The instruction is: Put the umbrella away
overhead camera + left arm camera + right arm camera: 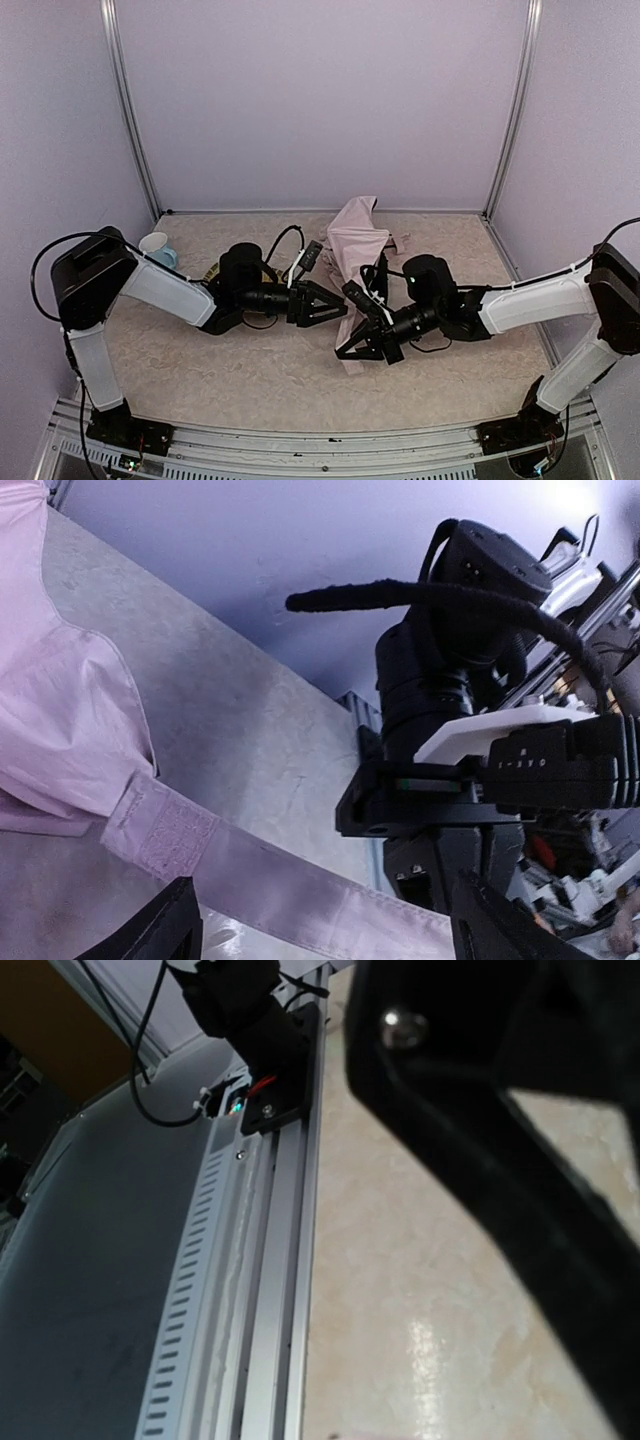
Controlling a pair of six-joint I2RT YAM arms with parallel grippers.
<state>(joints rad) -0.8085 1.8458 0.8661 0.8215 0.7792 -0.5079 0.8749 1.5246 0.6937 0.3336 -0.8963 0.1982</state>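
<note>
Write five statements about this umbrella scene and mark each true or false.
1. The left claw is open. True.
2. The umbrella is bright yellow. False: its fabric is pale pink.
3. The right claw is spread wide. False: it is shut.
4. A strap extends from the umbrella's fabric. True.
5. The white cup sits far right in the top view. False: it sits far left.
</note>
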